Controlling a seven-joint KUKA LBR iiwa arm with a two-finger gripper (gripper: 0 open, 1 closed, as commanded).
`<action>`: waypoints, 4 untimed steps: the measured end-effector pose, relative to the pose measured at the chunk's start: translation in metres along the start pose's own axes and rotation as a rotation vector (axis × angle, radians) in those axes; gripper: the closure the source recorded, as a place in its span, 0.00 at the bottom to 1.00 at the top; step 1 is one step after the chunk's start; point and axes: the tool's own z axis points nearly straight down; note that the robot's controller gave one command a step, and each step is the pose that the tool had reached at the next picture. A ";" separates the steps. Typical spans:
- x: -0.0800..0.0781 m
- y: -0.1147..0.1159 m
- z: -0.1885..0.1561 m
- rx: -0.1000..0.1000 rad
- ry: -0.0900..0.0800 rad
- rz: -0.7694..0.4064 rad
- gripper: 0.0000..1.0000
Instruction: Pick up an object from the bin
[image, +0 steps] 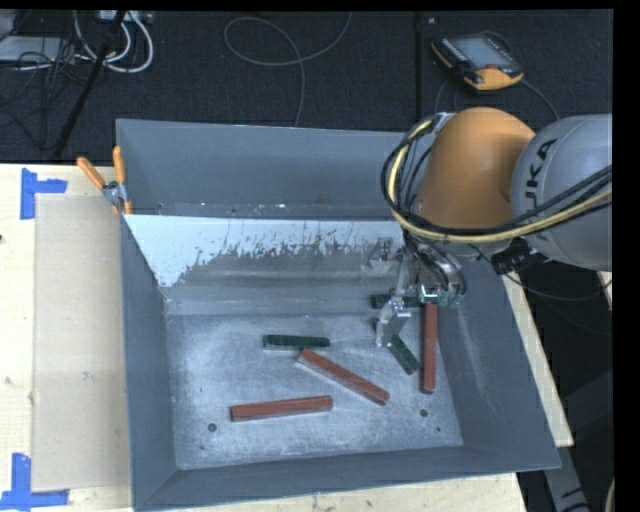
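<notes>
My gripper (398, 320) hangs low over the right part of the bin floor, below the orange wrist cover. Right under it lies a short dark green stick (404, 354), tilted. Just to its right a long red-brown stick (429, 352) lies lengthwise, its upper end reaching up beside the gripper. I cannot tell whether either stick is touched or gripped.
Further left on the floor lie a dark green stick (296, 342), a slanted red-brown stick (343, 377) and another red-brown stick (281, 408) near the front. The bin's right wall is close to the gripper. The arm and its cables hide the back right corner.
</notes>
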 end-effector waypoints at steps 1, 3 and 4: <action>-0.002 0.000 -0.005 0.000 -0.008 0.000 0.00; 0.024 0.053 0.094 0.000 -0.008 -0.082 1.00; 0.024 0.053 0.094 0.000 -0.008 -0.082 1.00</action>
